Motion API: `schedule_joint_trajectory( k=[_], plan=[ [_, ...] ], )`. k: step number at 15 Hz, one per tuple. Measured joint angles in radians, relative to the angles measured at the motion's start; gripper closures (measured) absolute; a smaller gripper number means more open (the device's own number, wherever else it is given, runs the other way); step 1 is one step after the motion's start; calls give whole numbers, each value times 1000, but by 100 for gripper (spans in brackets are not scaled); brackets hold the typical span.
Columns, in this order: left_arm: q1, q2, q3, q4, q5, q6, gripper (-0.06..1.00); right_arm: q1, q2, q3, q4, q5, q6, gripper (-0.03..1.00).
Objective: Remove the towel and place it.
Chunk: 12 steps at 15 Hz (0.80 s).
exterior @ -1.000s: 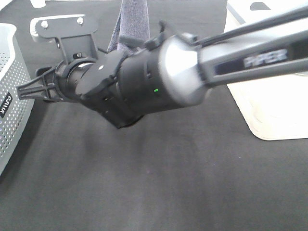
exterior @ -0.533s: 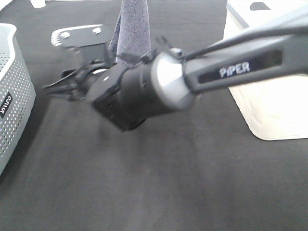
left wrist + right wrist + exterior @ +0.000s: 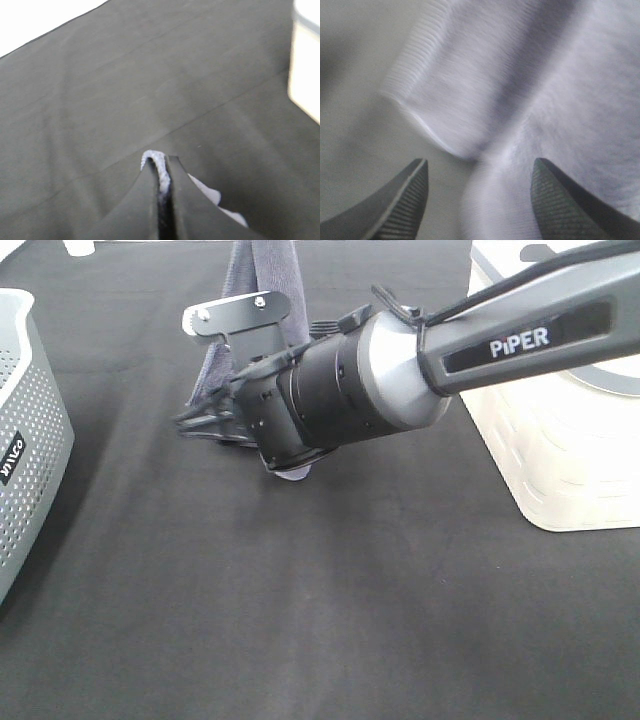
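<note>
Grey-lavender towel [image 3: 268, 270] hangs pinched in the left gripper [image 3: 162, 161], likely so the right gripper [image 3: 480, 162], jaws spread, can take a lower fold.

The towel [image 3: 265, 275] is hanging at the back of the table [image 3: 330, 620], near the middle, its top fold sitting between the pressed-together jaws of my left pincer [image 3: 164, 165]. My right arm [image 3: 520, 335] is stretching in from the right, over the bin [image 3: 570, 470] standing on that side. My right pincer [image 3: 477, 185] is facing the towel with jaws spread, the cloth lying just beyond the tips. A basket [image 3: 30, 430] is sitting at the table's left edge
</note>
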Motion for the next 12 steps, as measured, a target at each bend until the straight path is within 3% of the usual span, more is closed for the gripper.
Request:
schedule_joint_trajectory(
  k=[2, 5, 8, 10, 12],
  plan=[
    [6, 0, 0, 4, 19, 0, 94, -12, 0, 0, 47, -115, -167, 36],
    [6, 0, 0, 4, 26, 0, 94, -32, 0, 0, 57, -116, -223, 36],
    [7, 0, 0, 19, 34, 0, 94, -49, -25, 43, 58, -114, -205, 36],
    [7, 0, 0, 22, 34, 0, 94, -49, -64, 131, 57, -71, -117, 36],
    [7, 0, 0, 22, 34, 1, 94, -51, -73, 207, -29, 73, -3, 36]
  ],
)
